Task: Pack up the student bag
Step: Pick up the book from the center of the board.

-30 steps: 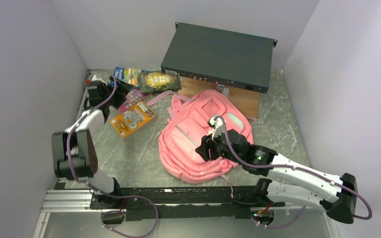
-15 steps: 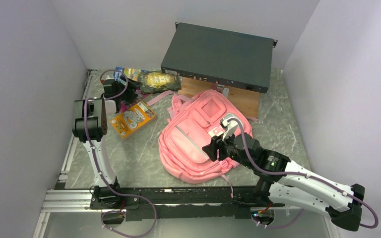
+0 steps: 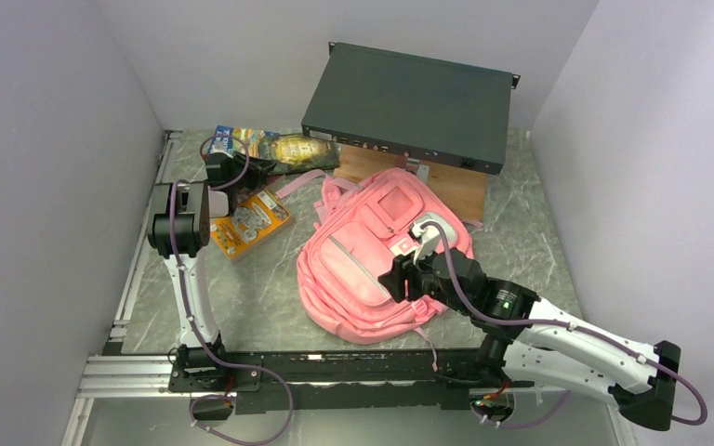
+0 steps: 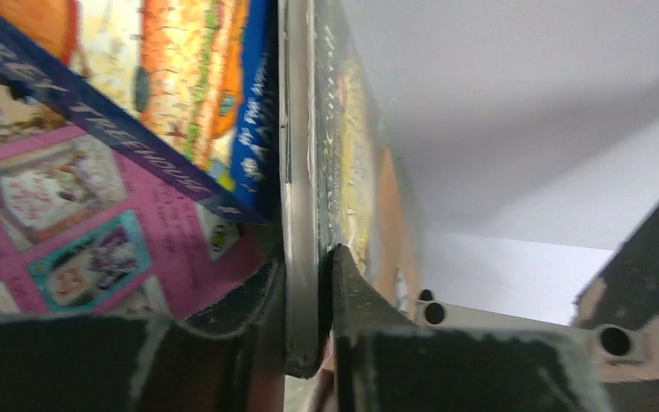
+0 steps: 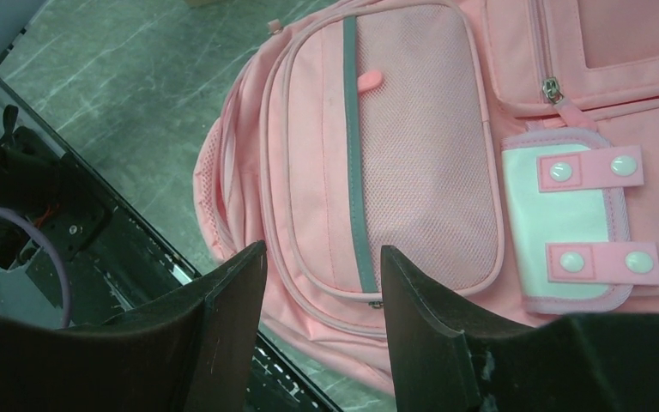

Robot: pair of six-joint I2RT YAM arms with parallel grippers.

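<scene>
From above, the student bag (image 3: 372,265) lay face up near the middle of the tabletop (image 3: 260,288). Just behind it, a dark rack unit (image 3: 409,98) sat on a wooden board (image 3: 451,186). To the bag's left, apart from it, lay an orange book (image 3: 249,221). Farther back on that side, a blue book (image 3: 232,139) and a dark book (image 3: 299,151) overlapped. Your left arm stood tall with its elbow up, and the left end effector (image 3: 244,173) reached into that pile. Your right arm stretched low from the bag's near right, with the right end effector (image 3: 396,279) over the bag's front.

At the left wrist, you had the left end effector (image 4: 307,257) pinched on the thin edge of the dark book (image 4: 299,154), one finger against each face. The blue book (image 4: 253,103) and a pink book (image 4: 77,215) lay just beside that edge.

At the right wrist, the right end effector (image 5: 322,253) hung above the bag (image 5: 412,129) with its fingers spread and nothing between them. The mesh front pocket (image 5: 429,172) showed beyond the gap.
</scene>
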